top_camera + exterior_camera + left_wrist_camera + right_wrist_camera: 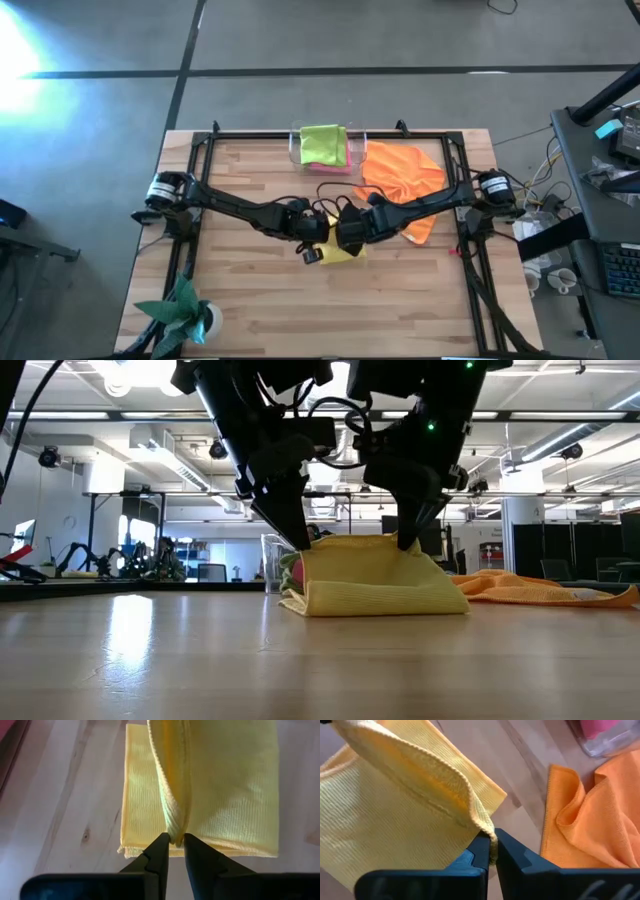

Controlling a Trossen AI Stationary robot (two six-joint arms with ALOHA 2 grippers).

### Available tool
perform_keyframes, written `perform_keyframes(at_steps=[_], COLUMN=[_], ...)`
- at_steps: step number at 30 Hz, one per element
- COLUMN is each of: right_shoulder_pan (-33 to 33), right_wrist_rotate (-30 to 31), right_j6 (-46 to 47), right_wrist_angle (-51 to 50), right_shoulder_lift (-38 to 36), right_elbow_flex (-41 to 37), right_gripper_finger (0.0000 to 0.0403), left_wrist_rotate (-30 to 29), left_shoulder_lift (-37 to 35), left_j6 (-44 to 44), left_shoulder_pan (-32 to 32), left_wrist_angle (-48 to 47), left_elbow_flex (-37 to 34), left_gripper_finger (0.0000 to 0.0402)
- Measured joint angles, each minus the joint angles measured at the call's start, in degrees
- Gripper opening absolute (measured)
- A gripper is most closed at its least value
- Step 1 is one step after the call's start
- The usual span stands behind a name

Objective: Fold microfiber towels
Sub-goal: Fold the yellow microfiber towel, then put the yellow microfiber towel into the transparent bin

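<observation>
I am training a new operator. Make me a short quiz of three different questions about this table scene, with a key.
1. True or false: the folded yellow microfiber towel lies inside the clear plastic tray.
2. Which crumpled towel lies beside the right arm: A pink, B orange, C blue?
3. Fill in: the right gripper pinches the yellow towel's ____.

Key: 1 false, it lies on the wooden table. 2 B, the orange microfiber towel. 3 edge.

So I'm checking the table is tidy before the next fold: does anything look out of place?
Only the orange towel: it lies crumpled and unfolded right of the clear tray, one corner trailing toward the table's middle. The yellow towel is mid-fold, pinched by both end effectors, left and right.
</observation>
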Motion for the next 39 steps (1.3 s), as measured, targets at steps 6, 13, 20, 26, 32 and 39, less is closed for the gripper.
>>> perform_keyframes(at_steps=[6,13,20,26,32,39], right_shoulder_pan=[-1.04,-1.12,-3.03,-4.13,-4.87,-4.96], right_wrist_rotate=[-0.63,-1.61,-1.63,-3.94,-3.78,-3.55], right_j6=[-2.45,-6.11,-9.02,-9.23,-8.65,-8.99], right_wrist_angle=[1.75,5.87,11.32,13.80,15.70,2.94], right_shoulder_lift=[0.00,0.00,0.00,0.00,-0.60,-9.00], right_elbow_flex=[-0.01,-0.04,-0.04,-0.04,-0.04,-0.04], right_gripper_finger=[0.0013,0.0010,0.0013,0.0053,0.0122,0.0157], left_wrist_rotate=[-0.07,-0.45,-0.42,-0.41,-0.29,0.06], left_shoulder_lift=[-0.10,-1.21,-3.75,-4.45,-4.61,-4.49], left_j6=[-0.08,-0.31,-1.44,0.12,1.09,0.11], left_shoulder_pan=[-0.04,-0.04,-0.32,-0.34,-0.30,-0.32], left_wrist_angle=[-1.16,-8.49,-14.63,-14.17,-14.15,-11.44], left_elbow_flex=[0.50,2.37,3.50,3.45,3.45,3.11], left_gripper_finger=[0.0046,0.0046,0.0046,0.0046,0.0046,0.0046])
